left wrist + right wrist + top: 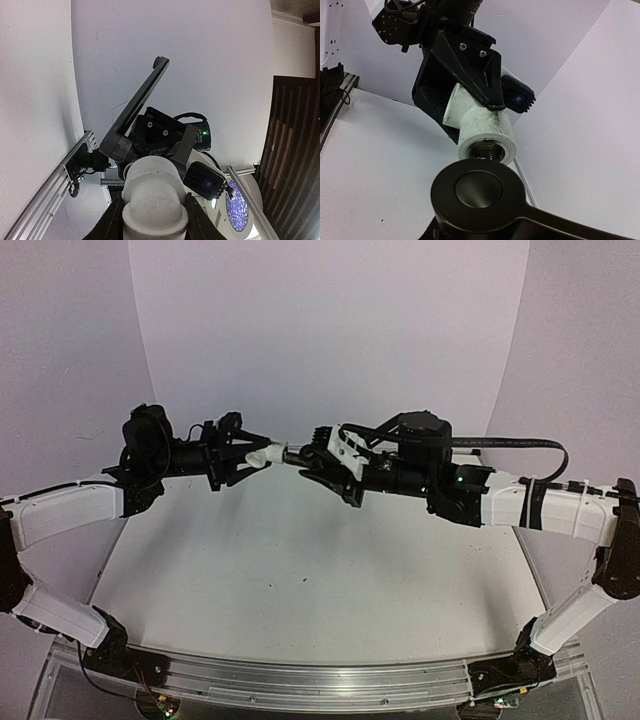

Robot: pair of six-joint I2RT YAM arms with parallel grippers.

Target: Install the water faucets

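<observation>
**Item 1. Left gripper point(250, 454).** It is clenched on the white rounded plastic elbow fitting point(266, 453). The fitting hangs in the air well above the white table point(300, 580), with its mouth turned toward the other arm.

**Item 2. Right gripper point(310, 457).** It is closed around the black faucet, whose free end sits at the fitting's mouth. From above you cannot tell whether the two parts are touching or just apart.

**Progress.**
- Done: both parts are off the table, one in each gripper, and roughly lined up end to end.
- Judged not done: the joining itself, since the threaded bore looks open and empty.
- Left for you: seat the faucet in that bore, turn it home, then let go.

**What each view adds.**
- Top external: the only view showing both arms at once and the parts' height over the table. The joint itself is too small to read here.
- Left wrist: the fitting point(155, 200) seen from behind, squeezed between this gripper's own fingers point(112, 222). The faucet's long flat lever handle rises slantwise beyond it. The mouth is hidden.
- Right wrist: the threaded mouth point(485, 145) seen plainly, with the left fingers point(470, 60) pinching the elbow's rounded sides. The round black top of the faucet's lever handle fills the foreground just below that mouth. This gripper's own fingers do not show.
</observation>
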